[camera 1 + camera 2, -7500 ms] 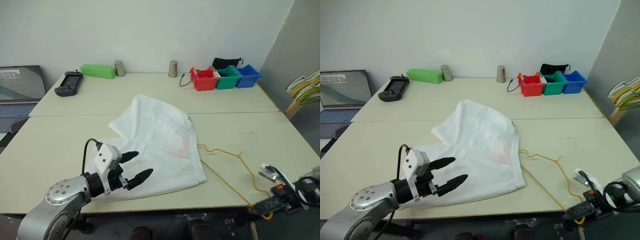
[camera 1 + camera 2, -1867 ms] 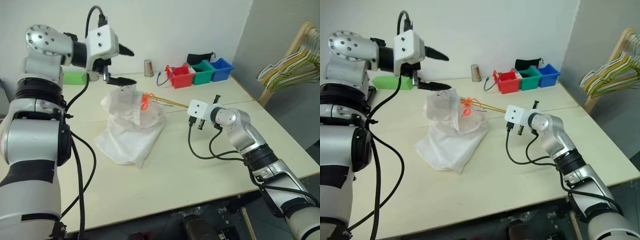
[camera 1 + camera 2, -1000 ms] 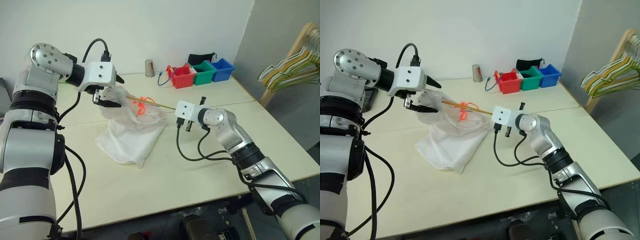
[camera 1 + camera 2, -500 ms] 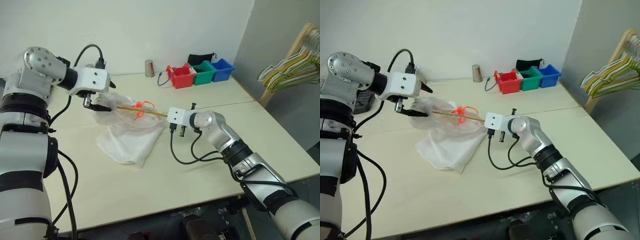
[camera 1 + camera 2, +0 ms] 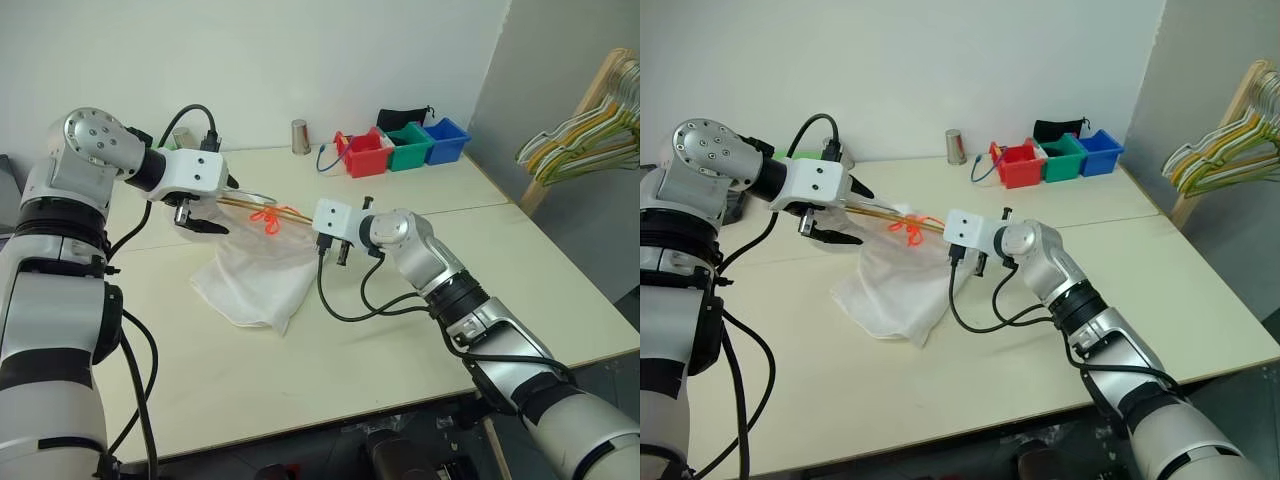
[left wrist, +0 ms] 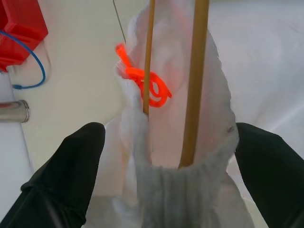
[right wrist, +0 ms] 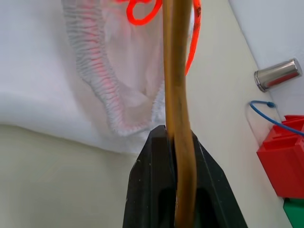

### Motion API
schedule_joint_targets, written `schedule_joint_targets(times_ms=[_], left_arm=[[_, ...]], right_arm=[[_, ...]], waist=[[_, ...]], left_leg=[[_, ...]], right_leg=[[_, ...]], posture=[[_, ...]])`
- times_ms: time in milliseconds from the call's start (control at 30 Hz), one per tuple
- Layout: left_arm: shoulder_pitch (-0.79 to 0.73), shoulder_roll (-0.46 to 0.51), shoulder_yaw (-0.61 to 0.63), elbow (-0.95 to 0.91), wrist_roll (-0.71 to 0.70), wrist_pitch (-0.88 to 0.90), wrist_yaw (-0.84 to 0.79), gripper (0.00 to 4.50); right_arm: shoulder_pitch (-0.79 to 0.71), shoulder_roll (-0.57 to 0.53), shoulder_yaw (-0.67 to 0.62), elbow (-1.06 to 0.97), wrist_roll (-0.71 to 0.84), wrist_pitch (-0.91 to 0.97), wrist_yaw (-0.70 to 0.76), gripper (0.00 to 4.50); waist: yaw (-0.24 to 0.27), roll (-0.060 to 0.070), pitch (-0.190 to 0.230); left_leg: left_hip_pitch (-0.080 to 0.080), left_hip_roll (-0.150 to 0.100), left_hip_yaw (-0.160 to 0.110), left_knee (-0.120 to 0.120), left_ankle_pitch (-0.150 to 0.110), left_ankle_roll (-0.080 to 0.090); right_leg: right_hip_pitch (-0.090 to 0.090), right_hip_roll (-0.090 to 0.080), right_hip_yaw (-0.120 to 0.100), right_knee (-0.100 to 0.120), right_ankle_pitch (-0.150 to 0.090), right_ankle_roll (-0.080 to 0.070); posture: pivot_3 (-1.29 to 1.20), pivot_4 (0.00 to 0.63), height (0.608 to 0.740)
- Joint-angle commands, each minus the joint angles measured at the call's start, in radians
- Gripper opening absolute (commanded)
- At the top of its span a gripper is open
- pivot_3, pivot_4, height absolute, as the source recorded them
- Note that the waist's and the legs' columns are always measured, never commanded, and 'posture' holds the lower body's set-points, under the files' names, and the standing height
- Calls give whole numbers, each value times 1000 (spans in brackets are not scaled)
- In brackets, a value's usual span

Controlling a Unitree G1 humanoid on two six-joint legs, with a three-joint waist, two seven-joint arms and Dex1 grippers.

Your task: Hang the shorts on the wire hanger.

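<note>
The white shorts (image 5: 255, 285) lie crumpled on the table, their upper part lifted on the wire hanger (image 5: 270, 208), a thin yellow-orange wire. An orange-red drawstring (image 5: 263, 218) dangles at the waistband. My right gripper (image 7: 173, 135) is shut on the wire hanger (image 7: 176, 95) and holds it nearly level, pointing left. In the left wrist view two hanger wires (image 6: 194, 85) run into the gathered waistband (image 6: 180, 180). My left gripper (image 6: 168, 137) stands open, one finger on each side of that waistband, touching nothing I can see. The hanger's hook shows beside my left gripper.
Red (image 5: 363, 153), green (image 5: 405, 143) and blue (image 5: 445, 132) bins stand at the table's back right, with a blue cable (image 5: 325, 160) and a metal cup (image 5: 298, 136) beside them. A bunch of hangers (image 5: 580, 140) hangs on a wooden rack at the far right.
My right gripper has carried the hanger to the left, so its wire reaches further through the shorts toward my left gripper. The left gripper has risen and stays open.
</note>
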Motion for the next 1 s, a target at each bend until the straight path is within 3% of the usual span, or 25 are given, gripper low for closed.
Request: schedule_joint_targets(times_ms=[33, 300, 433, 500, 1000], left_arm=[[-2, 13, 13, -21, -1, -5, 49, 4441], [1, -5, -10, 21, 54, -2, 175, 4441], [-8, -24, -9, 55, 70, -7, 240, 3794], [-13, -30, -6, 67, 70, -7, 249, 3259], [-5, -38, 8, 53, 41, -17, 215, 133]], right_arm=[[-29, 12, -36, -89, 32, 16, 3, 0], [-25, 2, -39, -137, 42, 44, -4, 0], [-14, -11, -23, -152, 30, 35, -7, 0], [-14, -17, -19, -150, 24, 27, -12, 0], [-14, -38, -1, -121, 9, -8, -28, 0]], waist=[[0, 0, 0], [0, -1, 0], [0, -1, 0], [0, -1, -1], [-1, -1, -1]], left_leg=[[0, 0, 0, 0, 0, 0], [0, 0, 0, 0, 0, 0], [0, 0, 0, 0, 0, 0], [0, 0, -1, 1, 0, 0], [0, 0, -1, 1, 0, 0]], right_leg=[[0, 0, 0, 0, 0, 0], [0, 0, 0, 1, 0, 0], [0, 0, 0, 1, 0, 0], [0, 0, -1, 1, 0, 0], [0, 0, -1, 1, 0, 0]], posture=[[-80, 0, 740], [-90, 0, 740], [-93, 0, 740], [-98, 0, 740], [-96, 0, 740]])
